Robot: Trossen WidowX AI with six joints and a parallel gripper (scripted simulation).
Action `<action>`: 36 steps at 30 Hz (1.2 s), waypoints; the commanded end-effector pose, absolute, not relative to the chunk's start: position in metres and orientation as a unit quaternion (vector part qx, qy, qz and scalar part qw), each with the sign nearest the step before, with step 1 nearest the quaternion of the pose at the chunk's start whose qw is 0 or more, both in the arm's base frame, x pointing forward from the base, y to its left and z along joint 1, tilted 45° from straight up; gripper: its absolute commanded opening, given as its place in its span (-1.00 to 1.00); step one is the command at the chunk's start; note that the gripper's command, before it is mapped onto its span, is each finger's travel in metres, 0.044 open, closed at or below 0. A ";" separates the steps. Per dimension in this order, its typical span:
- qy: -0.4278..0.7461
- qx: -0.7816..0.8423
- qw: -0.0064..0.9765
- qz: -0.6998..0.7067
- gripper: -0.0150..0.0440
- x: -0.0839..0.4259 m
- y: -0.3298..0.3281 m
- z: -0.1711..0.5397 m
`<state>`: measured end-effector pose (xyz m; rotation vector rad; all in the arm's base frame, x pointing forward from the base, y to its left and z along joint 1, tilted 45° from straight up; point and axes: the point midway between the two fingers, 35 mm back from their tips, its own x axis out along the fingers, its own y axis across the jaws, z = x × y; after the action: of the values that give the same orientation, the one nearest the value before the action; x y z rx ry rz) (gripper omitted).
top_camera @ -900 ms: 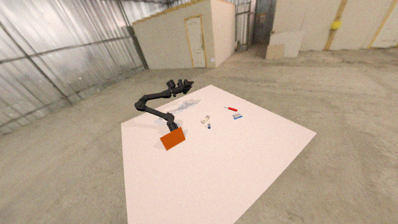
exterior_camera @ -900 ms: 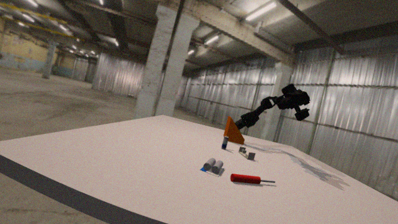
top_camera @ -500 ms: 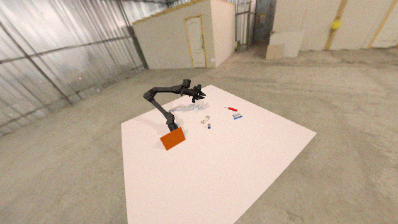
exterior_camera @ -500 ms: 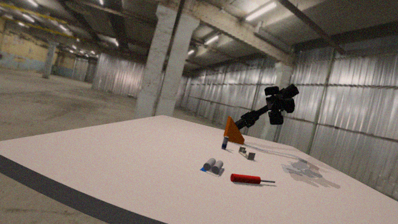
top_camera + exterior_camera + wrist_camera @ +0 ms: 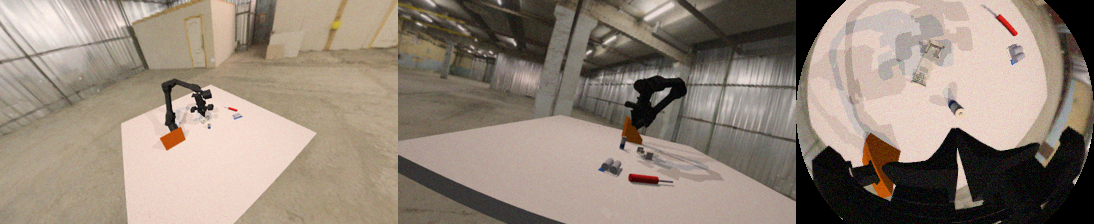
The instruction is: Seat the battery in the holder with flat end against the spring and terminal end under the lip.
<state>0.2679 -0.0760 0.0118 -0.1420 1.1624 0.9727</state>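
Observation:
The battery (image 5: 209,126) (image 5: 623,143) (image 5: 955,107), dark blue with a pale top end, stands upright on the pale table top. The holder (image 5: 203,121) (image 5: 649,155) (image 5: 919,77), a small grey-beige frame with raised ends, lies beside it, apart from it. Its spring and lip are too small to tell apart. My gripper (image 5: 204,116) (image 5: 637,128) (image 5: 954,131) is shut with its fingertips together and nothing between them. It points down above the table near the holder and battery, touching neither as far as the views show.
A red screwdriver (image 5: 232,109) (image 5: 643,179) (image 5: 1007,25) lies beyond the holder. Near it are two grey cylinders (image 5: 615,167) (image 5: 1016,53) on a blue-edged piece. An orange panel (image 5: 172,138) (image 5: 631,133) (image 5: 880,157) stands by the arm's base.

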 end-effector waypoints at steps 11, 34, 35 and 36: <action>0.499 -0.007 0.709 0.498 -0.49 0.257 -0.055 -0.019; 0.497 -0.006 0.710 0.499 -0.49 0.272 -0.031 -0.061; 0.497 -0.006 0.710 0.499 -0.49 0.273 -0.032 -0.062; 0.497 -0.006 0.710 0.499 -0.49 0.274 -0.032 -0.063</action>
<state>0.2707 -0.0300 -0.0612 -0.0134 1.1070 1.1075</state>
